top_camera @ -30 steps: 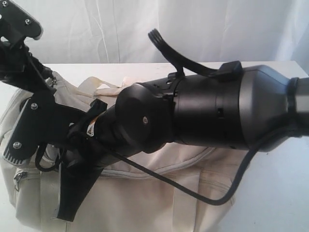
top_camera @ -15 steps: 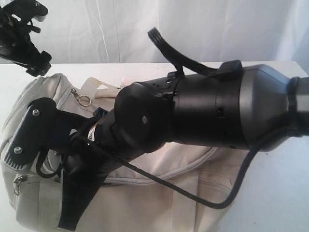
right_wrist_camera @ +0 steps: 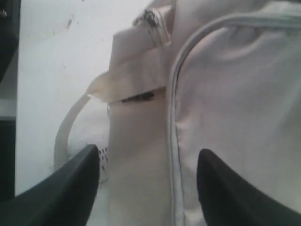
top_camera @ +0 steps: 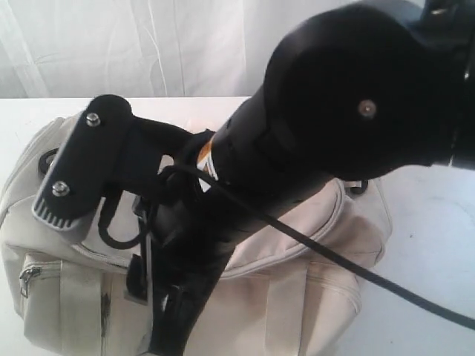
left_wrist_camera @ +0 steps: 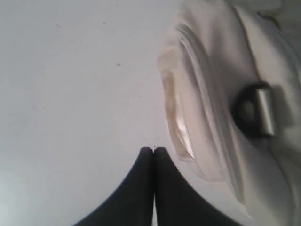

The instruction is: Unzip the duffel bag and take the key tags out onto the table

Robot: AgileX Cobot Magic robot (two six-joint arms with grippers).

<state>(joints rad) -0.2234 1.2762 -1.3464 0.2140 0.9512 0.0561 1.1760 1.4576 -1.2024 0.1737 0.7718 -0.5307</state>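
Note:
The cream duffel bag [top_camera: 319, 297] lies on the white table [top_camera: 438, 245], its grey main zipper [top_camera: 293, 251] looking shut along the stretch that shows. My right gripper [right_wrist_camera: 148, 162] is open just above the bag's side, with a webbing handle strap [right_wrist_camera: 134, 155] and a grey zipper line [right_wrist_camera: 173, 141] between its fingers, holding nothing. My left gripper [left_wrist_camera: 154, 149] is shut and empty over bare table [left_wrist_camera: 70, 94], beside the bag's end [left_wrist_camera: 207, 94] with its black D-ring [left_wrist_camera: 254, 110]. No key tags show in any view.
The bulky black right arm [top_camera: 349, 96] crosses the exterior view and hides much of the bag's top. A side pocket zipper pull [top_camera: 28, 276] shows at the bag's left end. A white speckled paper tag [right_wrist_camera: 102, 162] lies by the handle loop.
The right arm has swung up and over, its large joint now at the upper right. The left gripper has left the exterior view's top left. The metal ring on the bag top is now hidden.

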